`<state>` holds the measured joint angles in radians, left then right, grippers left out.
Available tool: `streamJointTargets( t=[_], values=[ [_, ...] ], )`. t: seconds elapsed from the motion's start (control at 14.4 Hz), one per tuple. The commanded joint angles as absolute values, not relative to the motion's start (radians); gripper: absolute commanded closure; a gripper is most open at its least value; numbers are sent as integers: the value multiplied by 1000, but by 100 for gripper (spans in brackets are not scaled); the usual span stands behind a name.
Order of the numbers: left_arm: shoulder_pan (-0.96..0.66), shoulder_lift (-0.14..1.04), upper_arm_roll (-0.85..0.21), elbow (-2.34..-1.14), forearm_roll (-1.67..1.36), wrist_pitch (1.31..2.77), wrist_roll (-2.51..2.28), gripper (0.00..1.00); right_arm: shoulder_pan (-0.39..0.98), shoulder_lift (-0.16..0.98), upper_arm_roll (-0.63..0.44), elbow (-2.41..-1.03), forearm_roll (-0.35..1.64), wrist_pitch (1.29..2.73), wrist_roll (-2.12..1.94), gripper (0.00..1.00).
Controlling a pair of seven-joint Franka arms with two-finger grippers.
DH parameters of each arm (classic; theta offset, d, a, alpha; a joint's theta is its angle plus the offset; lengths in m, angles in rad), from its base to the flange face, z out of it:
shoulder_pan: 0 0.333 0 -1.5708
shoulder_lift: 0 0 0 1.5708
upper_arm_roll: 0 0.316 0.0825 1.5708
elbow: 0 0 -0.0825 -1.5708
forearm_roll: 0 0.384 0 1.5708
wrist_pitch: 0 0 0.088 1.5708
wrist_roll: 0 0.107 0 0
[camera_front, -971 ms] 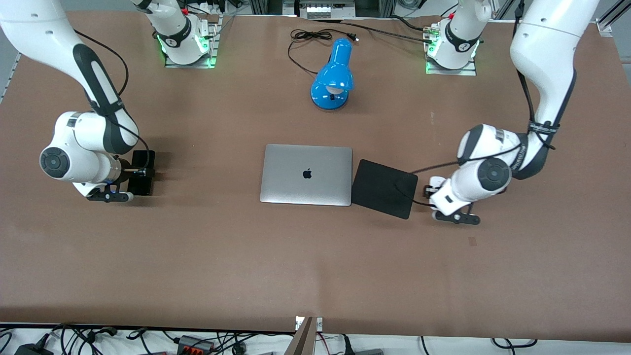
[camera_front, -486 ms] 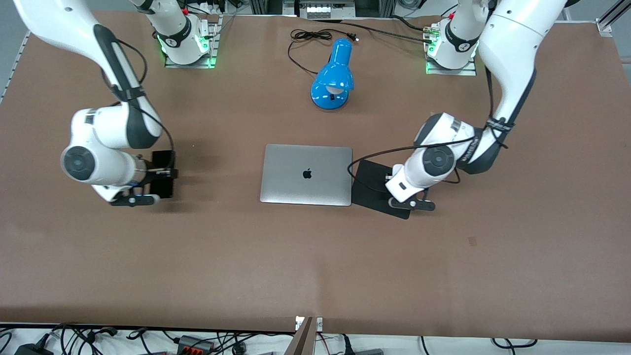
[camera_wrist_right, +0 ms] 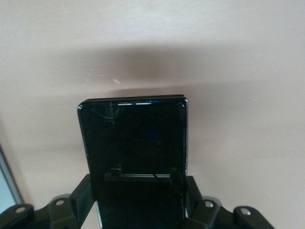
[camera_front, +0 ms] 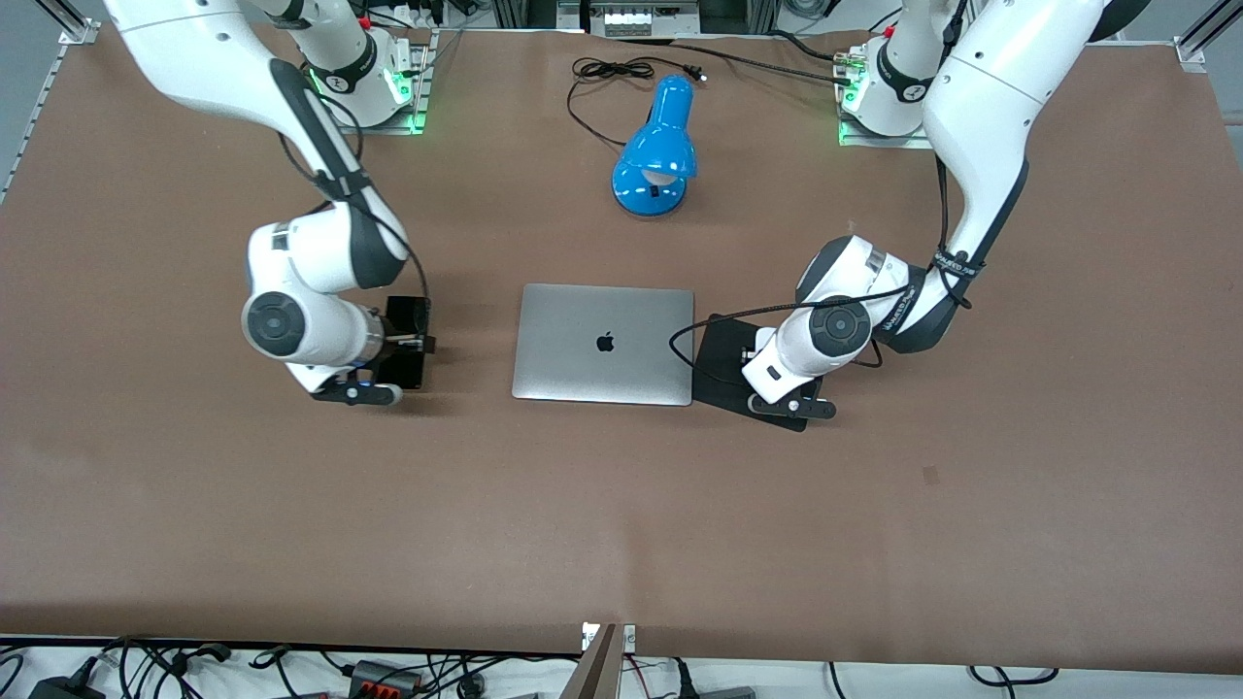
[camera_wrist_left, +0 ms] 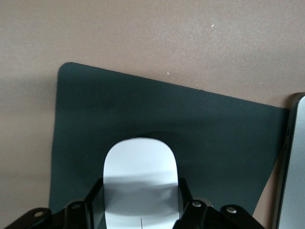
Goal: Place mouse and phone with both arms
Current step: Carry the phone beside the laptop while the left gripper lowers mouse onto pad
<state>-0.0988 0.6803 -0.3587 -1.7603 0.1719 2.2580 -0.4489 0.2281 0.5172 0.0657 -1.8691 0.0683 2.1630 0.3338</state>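
While the closed laptop (camera_front: pixel 603 343) lies mid-table, the mouse (camera_wrist_left: pixel 140 183) is held clamped in the left gripper (camera_wrist_left: pixel 140 210) over the mouse pad (camera_wrist_left: pixel 209 138), and the phone (camera_wrist_right: pixel 136 152) is pinched in the right gripper (camera_wrist_right: pixel 138 200) over bare tabletop beside the laptop.

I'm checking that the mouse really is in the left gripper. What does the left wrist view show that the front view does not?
Only the left wrist view clearly shows the mouse, clamped in the left gripper over the mouse pad.

Only the front view shows the right gripper holding the phone, and the blue lamp.

Both show the mouse pad and the laptop.
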Motion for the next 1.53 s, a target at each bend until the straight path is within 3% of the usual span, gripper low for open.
streamJointTargets(
  t=[0.0,0.21,0.28,0.35,0.42,0.55,0.76,1.11,1.18,1.25,1.32,1.46],
  values=[
    [-104,701,-362,-1733,193,2281,-463,42,290,543,60,-1847,84,2184,429,87],
    [-104,706,-362,-1732,193,2286,-463,41,330,569,60,-1848,84,2209,500,87],
    [-104,707,-362,-1732,192,2284,-463,36,340,584,60,-1848,84,2227,518,87],
    [-104,709,-361,-1732,192,2284,-463,23,348,591,60,-1848,84,2236,531,87],
    [-104,709,-360,-1732,192,2286,-462,21,357,597,60,-1848,83,2247,531,87],
    [-103,707,-360,-1732,192,2284,-462,0,377,609,60,-1848,81,2263,520,86],
    [-86,693,-360,-1692,193,2237,-454,0,380,618,58,-1847,80,2270,520,87],
    [-23,550,-360,-1588,192,1908,-453,0,380,624,60,-1847,77,2273,518,83],
    [-2,513,-360,-1565,193,1823,-443,0,380,629,60,-1847,80,2273,520,73],
    [20,491,-362,-1539,193,1766,-424,0,380,630,60,-1847,81,2275,531,47],
    [41,471,-364,-1517,184,1702,-385,0,379,629,58,-1847,84,2275,532,0],
    [72,381,-367,-1508,176,1596,-322,0,374,626,58,-1826,84,2264,531,0]
  ],
)
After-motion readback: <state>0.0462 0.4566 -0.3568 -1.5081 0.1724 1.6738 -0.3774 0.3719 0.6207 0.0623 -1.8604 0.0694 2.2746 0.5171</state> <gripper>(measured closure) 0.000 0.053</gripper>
